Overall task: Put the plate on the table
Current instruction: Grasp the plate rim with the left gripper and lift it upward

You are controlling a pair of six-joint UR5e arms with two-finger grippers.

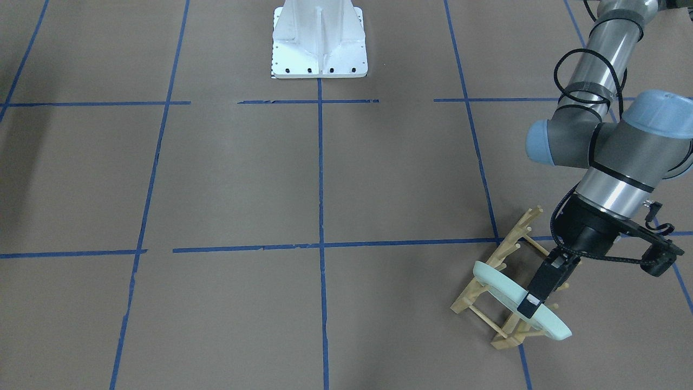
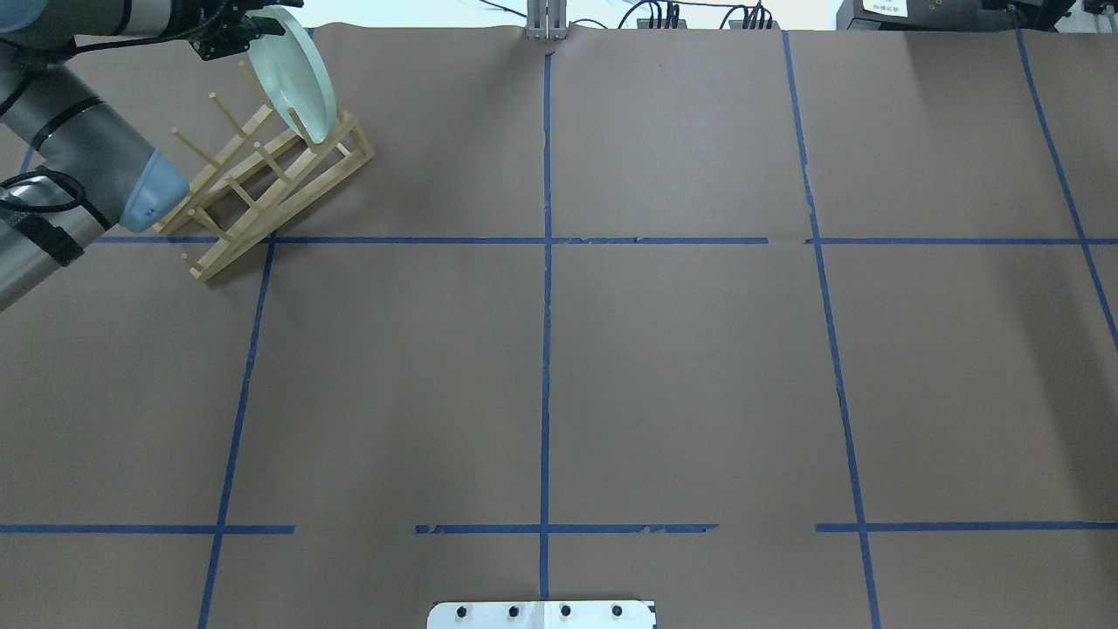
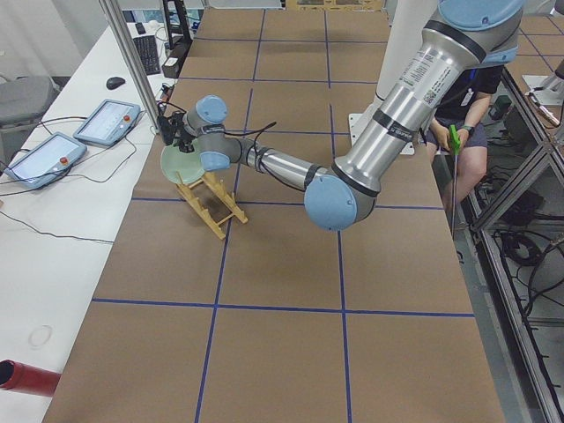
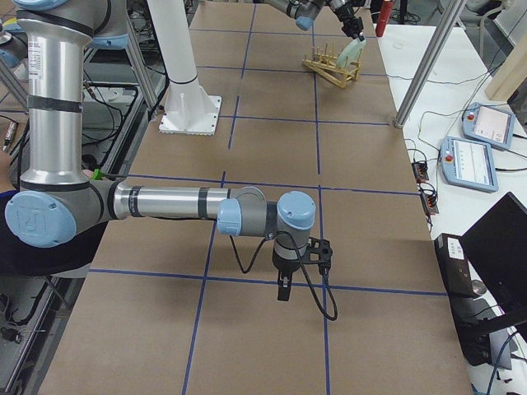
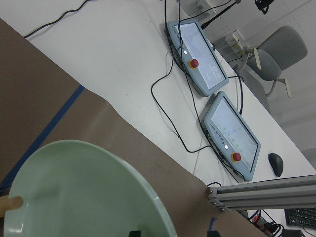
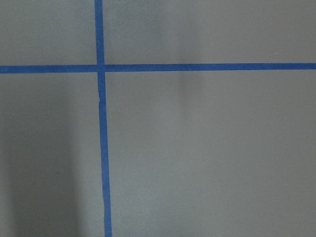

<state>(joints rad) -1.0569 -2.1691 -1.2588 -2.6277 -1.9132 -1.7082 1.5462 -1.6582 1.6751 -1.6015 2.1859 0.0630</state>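
Note:
The pale mint-green plate (image 1: pixel 503 290) stands on edge in the end slot of a light wooden peg rack (image 1: pixel 517 238) on the brown-paper table (image 1: pixel 243 179). In the overhead view the plate (image 2: pixel 297 70) and rack (image 2: pixel 262 188) sit at the far left corner. My left gripper (image 1: pixel 530 303) is closing on the plate's upper rim, one black finger across its near face. The left wrist view shows the plate (image 5: pixel 74 192) filling the lower left. My right gripper (image 4: pixel 282 292) shows only in the exterior right view, low over bare table; I cannot tell whether it is open or shut.
The white robot base (image 1: pixel 319 43) stands at the table's middle edge. Just past the table edge by the rack are two teach pendants (image 5: pixel 197 54) with cables and an aluminium post (image 5: pixel 261 195). A seated person (image 3: pixel 467 106) is beside the robot.

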